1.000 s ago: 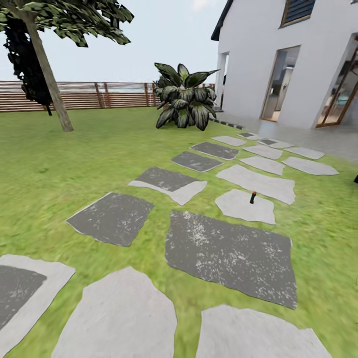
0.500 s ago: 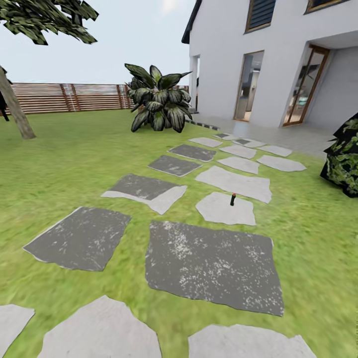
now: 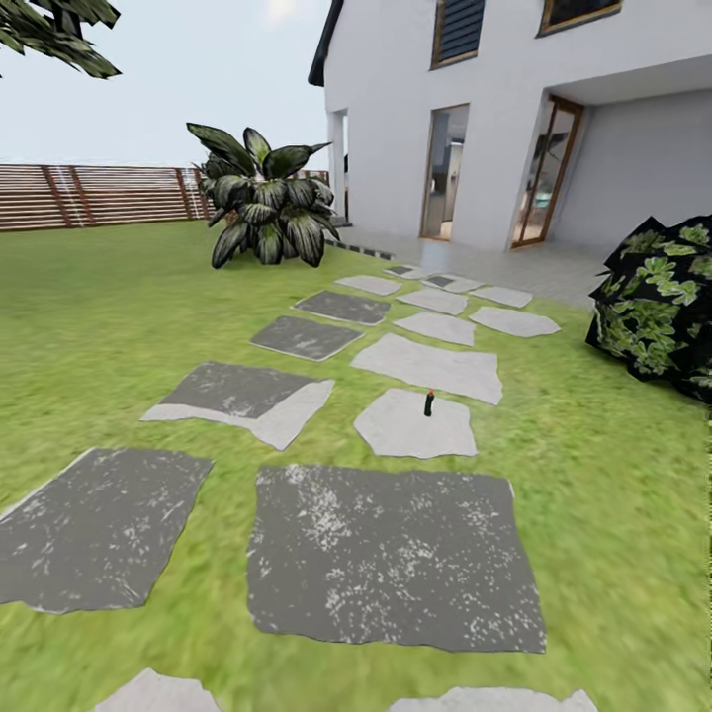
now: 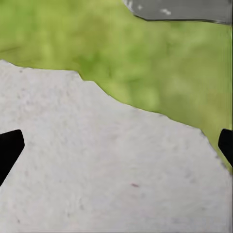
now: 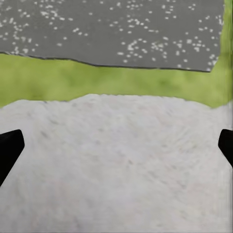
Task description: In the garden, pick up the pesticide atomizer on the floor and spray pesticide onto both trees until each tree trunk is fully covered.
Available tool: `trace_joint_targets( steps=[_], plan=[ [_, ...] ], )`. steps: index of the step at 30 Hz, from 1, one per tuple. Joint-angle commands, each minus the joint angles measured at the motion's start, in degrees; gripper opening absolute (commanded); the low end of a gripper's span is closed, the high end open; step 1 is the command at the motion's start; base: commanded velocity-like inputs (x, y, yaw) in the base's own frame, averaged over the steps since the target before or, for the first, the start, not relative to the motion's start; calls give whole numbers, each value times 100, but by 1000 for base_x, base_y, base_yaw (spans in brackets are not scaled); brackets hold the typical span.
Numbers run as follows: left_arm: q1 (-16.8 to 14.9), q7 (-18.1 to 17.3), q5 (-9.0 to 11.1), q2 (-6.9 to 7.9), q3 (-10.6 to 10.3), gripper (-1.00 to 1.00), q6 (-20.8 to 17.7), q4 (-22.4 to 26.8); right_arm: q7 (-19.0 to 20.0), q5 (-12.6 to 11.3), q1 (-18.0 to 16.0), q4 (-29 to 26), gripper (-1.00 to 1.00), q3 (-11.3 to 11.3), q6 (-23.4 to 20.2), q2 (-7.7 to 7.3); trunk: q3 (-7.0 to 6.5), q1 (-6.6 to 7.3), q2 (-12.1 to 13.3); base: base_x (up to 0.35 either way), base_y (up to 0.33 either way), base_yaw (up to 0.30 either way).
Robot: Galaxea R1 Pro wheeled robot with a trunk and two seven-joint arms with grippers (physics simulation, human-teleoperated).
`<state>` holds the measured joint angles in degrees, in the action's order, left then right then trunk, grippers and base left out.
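With both tools spread wide and empty, the pesticide atomizer [image 3: 429, 402] stands upright near the far edge of a pale stepping stone [image 3: 410, 431]; a hasty approach could topple it.

Pesticide atomizer [image 3: 429, 402]: tiny slim dark sprayer w/ red top, standing upright on a pale stepping stone [image 3: 405, 430], near its far edge. Floor [image 3: 129, 316]: green grass w/ pale & dark grey stones. Tree crown [image 3: 54, 30] at top corner, trunk out of frame.
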<state>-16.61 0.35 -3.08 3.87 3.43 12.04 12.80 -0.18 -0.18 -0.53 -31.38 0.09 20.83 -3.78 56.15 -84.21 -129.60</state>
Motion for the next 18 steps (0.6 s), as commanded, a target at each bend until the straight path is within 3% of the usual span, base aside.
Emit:
trace_joint_targets(
  steps=[1, 18],
  plan=[
    [0, 0, 0, 0, 0, 100, 3, 1, 0, 0, 0, 0, 100, 0, 0, 0, 0, 0, 0, 337, 0, -161],
    [0, 0, 0, 0, 0, 100, 97, -5, 0, 0, 0, 0, 100, 0, 5, 0, 0, 0, 0, 337, 0, -27]
  ],
)
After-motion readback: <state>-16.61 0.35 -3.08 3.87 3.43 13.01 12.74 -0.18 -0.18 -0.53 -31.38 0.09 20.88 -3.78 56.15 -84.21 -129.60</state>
